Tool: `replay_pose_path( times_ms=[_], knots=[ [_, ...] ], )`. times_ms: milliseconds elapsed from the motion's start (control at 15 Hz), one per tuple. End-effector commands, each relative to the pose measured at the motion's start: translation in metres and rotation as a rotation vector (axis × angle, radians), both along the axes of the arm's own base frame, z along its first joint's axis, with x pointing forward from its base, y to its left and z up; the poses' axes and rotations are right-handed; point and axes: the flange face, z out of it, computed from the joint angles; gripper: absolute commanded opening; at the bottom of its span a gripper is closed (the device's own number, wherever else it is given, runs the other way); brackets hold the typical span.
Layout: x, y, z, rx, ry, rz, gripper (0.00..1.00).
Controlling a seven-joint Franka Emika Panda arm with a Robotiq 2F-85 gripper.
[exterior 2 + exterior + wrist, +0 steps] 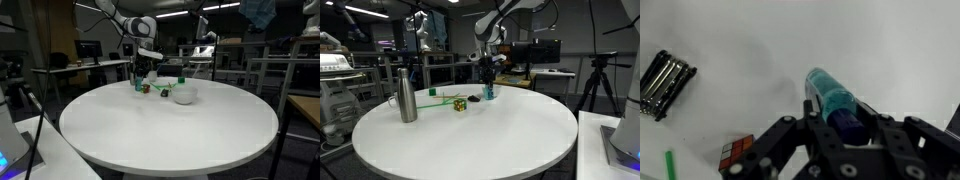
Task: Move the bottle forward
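Steel flask (407, 95) stands well off to the left in an exterior view, then the multicoloured cube (461, 103), then the bottle (489, 93) — upright, directly under my gripper (488, 80). Wrist view shows the jaws straddling its cap closely; clamped or not, I can't tell. The cube sits near — I judge it's clear of a forward move.
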Motion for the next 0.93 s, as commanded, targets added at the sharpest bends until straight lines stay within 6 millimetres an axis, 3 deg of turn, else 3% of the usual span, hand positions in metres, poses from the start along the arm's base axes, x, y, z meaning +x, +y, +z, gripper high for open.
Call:
replay_pose_path(
  times_ms=[0, 467, 867],
  knots=[
    [-0.043, 0.000, 0.024, -0.027, -0.013, -0.002, 0.10],
    [-0.111, -0.005, 0.032, -0.034, -0.032, -0.009, 0.10],
    [-0.140, -0.011, 0.032, -0.076, -0.155, -0.034, 0.10]
  ],
)
